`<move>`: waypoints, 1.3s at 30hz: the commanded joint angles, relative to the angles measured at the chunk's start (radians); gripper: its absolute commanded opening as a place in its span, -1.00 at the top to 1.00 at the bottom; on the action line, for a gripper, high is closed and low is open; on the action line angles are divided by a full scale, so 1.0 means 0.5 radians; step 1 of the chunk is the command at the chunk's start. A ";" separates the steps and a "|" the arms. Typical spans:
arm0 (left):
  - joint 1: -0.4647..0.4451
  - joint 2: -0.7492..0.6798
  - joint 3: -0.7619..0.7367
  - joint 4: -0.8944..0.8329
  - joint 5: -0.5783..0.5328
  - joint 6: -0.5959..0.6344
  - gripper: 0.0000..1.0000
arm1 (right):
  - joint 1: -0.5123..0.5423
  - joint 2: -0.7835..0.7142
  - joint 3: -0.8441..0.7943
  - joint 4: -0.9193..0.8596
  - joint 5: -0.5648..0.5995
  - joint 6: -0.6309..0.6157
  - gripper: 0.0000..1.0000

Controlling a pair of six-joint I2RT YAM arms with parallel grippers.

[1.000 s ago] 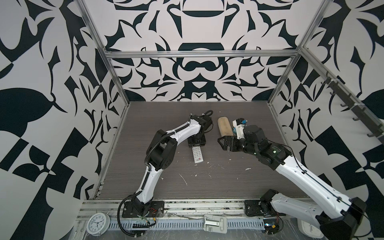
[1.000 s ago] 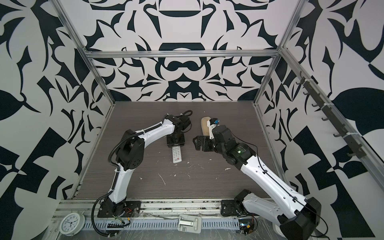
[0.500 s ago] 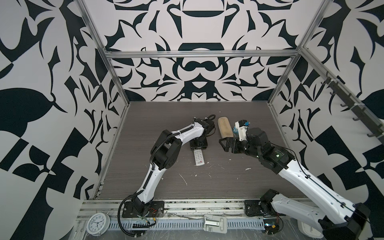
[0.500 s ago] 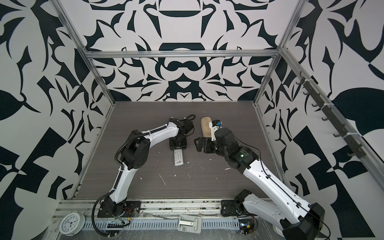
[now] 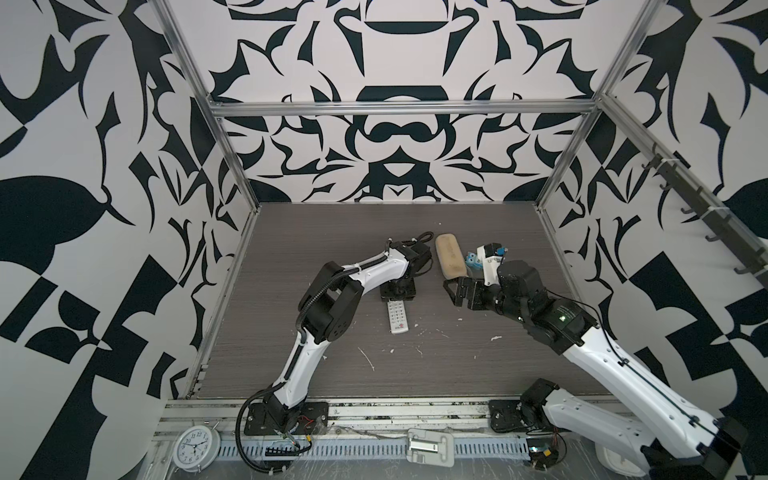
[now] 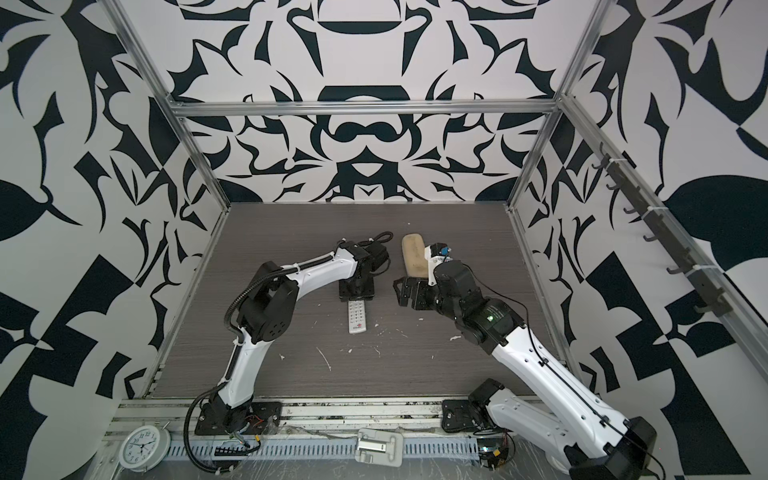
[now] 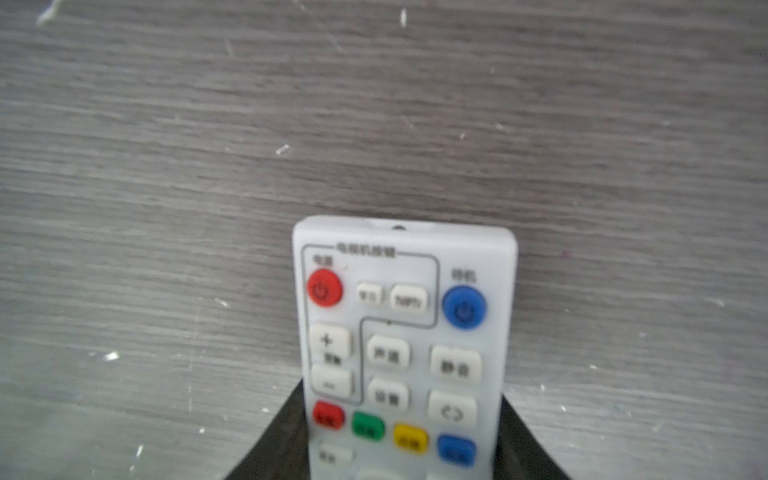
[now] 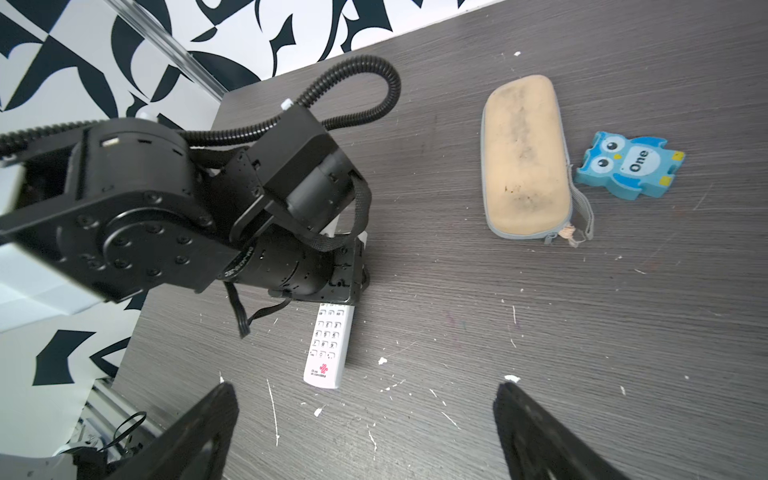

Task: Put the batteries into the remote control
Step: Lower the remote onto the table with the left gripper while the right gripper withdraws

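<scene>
The white remote control [image 5: 397, 319] [image 6: 356, 319] lies buttons up on the dark table. My left gripper [image 5: 398, 291] [image 6: 357, 289] stands over its far end. In the left wrist view the remote control [image 7: 407, 328] sits between the two dark fingers, which press on its long sides: the left gripper [image 7: 401, 419] is shut on it. The right wrist view shows the remote control's [image 8: 328, 349] near end sticking out from under that gripper. My right gripper [image 5: 455, 291] [image 6: 405, 291] [image 8: 365, 388] hangs open to the remote's right, holding nothing. The batteries are out of view.
A beige oblong case [image 5: 449, 257] [image 8: 525, 158] lies behind the right gripper, with a blue owl figure [image 8: 627, 164] beside it. White scraps [image 5: 365, 357] dot the table. A clock [image 5: 195, 442] sits off the front edge.
The left arm's elbow has swung right, and its gripper and the remote have shifted slightly toward the front. The right arm has edged a little to the right.
</scene>
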 commanded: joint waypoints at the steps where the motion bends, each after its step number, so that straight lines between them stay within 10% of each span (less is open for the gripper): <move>1: -0.027 0.050 -0.094 -0.060 0.024 -0.015 0.02 | -0.010 -0.004 0.046 0.014 0.076 -0.016 -0.99; 39: -0.025 -0.101 -0.109 0.022 0.083 0.159 -0.38 | -0.010 0.024 0.105 0.000 0.315 -0.179 -0.99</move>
